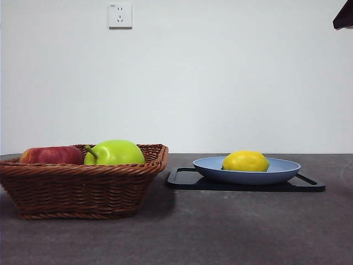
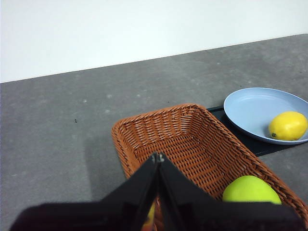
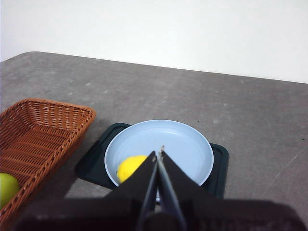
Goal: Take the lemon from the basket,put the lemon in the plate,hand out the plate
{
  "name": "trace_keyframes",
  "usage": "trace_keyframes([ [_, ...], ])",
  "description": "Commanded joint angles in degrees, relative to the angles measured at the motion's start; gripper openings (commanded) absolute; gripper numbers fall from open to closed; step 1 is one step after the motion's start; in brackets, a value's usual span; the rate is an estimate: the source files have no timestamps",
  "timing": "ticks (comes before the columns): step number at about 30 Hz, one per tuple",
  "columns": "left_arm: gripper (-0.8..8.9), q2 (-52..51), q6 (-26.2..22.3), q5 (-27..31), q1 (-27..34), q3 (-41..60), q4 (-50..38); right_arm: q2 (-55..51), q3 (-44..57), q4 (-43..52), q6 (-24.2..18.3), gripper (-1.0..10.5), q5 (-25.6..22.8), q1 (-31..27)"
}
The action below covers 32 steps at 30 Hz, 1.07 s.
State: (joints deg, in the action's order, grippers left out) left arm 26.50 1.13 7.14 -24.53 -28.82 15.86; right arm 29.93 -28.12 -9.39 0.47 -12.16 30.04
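The small oval yellow lemon (image 1: 245, 160) lay inside the round shallow blue plate (image 1: 282, 172), toward the side nearer the basket. The plate sat on a flat black rectangular tray (image 1: 187, 179) on the grey table (image 1: 220, 232). Beside the tray stood the brown woven wicker basket (image 1: 77, 190), holding a bright green stemmed fruit (image 1: 115, 152) and a red apple (image 1: 51, 155). The left gripper (image 2: 157, 157) hung above the basket, jaws pressed together; the right gripper (image 3: 160, 153) hung high up to the right of the plate, jaws likewise closed on nothing.
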Motion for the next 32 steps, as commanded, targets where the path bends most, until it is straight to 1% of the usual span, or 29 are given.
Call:
trace_keyframes([
  [1,0.08,0.0,0.39,0.11,-0.2,-0.35,-0.33,0.07,-0.44,0.59,0.52,0.0,-0.22,0.39],
  [4,0.08,-2.89,0.17,0.37,-0.09,-0.35,0.77,0.04,-0.44,0.59,0.52,0.0,-0.24,0.39],
  [5,0.08,-4.37,-0.68,0.37,0.2,-0.35,1.49,0.02,-0.44,0.59,0.52,0.0,-0.22,0.39],
  [6,0.08,-6.51,-3.28,0.35,0.74,-0.35,2.71,0.02,-0.44,0.59,0.52,0.0,-0.2,0.42],
  [7,0.08,-8.92,-4.39,0.33,1.6,-0.35,4.17,0.02,-0.44,0.57,0.52,0.0,-0.22,0.39],
  [8,0.08,-10.93,-4.28,0.39,2.62,-0.35,5.55,0.04,-0.44,0.59,0.52,0.0,-0.22,0.39],
  [10,0.08,-15.15,-3.89,0.42,6.29,0.02,7.91,0.07,-0.44,0.57,0.52,0.0,-0.22,0.39],
  [15,0.08,-21.38,-4.17,0.26,16.7,4.74,6.69,0.07,-0.44,0.57,0.52,0.0,-0.22,0.39],
  [17,0.08,-23.17,-4.13,-0.44,20.33,7.91,5.22,0.04,-0.44,0.59,0.52,0.0,-0.22,0.39],
  [20,0.08,-24.92,-4.07,-3.78,23.91,12.59,3.23,0.04,-0.44,0.59,0.52,0.0,-0.22,0.39],
  [23,0.08,-25.75,-3.93,-6.51,25.73,17.11,0.48,0.04,-0.44,0.59,0.52,0.0,-0.22,0.39],
  [27,0.08,-26.03,-2.23,-6.54,26.38,22.21,-1.86,0.07,-0.44,0.59,0.52,0.0,-0.22,0.39],
  [32,0.08,-26.4,-0.66,-5.68,26.56,26.18,-1.92,0.04,-0.44,0.59,0.52,0.0,-0.22,0.39],
])
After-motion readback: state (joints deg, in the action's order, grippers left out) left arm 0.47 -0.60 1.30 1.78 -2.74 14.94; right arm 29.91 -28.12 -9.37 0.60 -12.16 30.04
